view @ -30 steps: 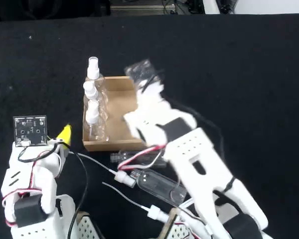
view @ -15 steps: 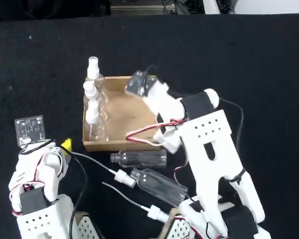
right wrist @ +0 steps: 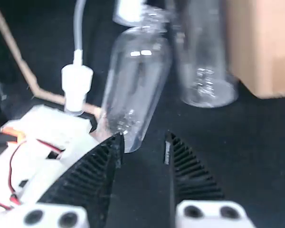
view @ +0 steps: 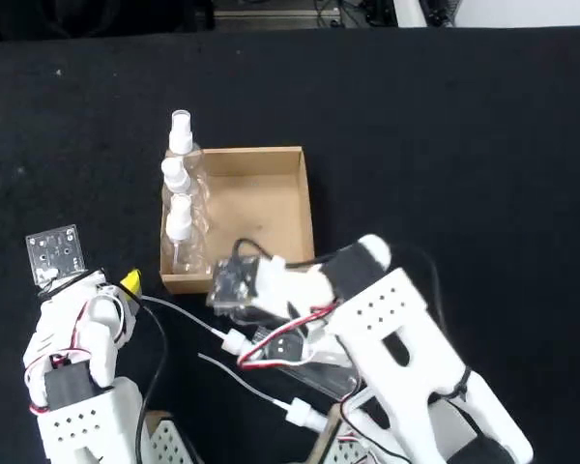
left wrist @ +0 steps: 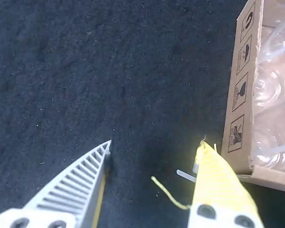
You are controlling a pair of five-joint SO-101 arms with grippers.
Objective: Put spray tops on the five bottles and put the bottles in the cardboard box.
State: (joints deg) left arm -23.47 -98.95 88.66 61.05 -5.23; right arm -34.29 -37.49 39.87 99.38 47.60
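The cardboard box holds three clear bottles with white spray tops standing along one wall. In front of the box lie two clear bottles. The right wrist view has one bottle with a white top at its neck and a bare bottle beside the box. My right gripper is open just above the bottom end of the first bottle, holding nothing. A loose spray top with its tube lies alongside. My left gripper stands open over black cloth beside the box corner.
The right arm covers most of the lying bottles in the high view. Two loose spray tops with thin tubes lie at the table's front. The left arm sits front left. Black cloth stretches around the box.
The right arm has swung back from over the box and come down over the lying bottles in front of it. The left arm came down lower, then stayed put.
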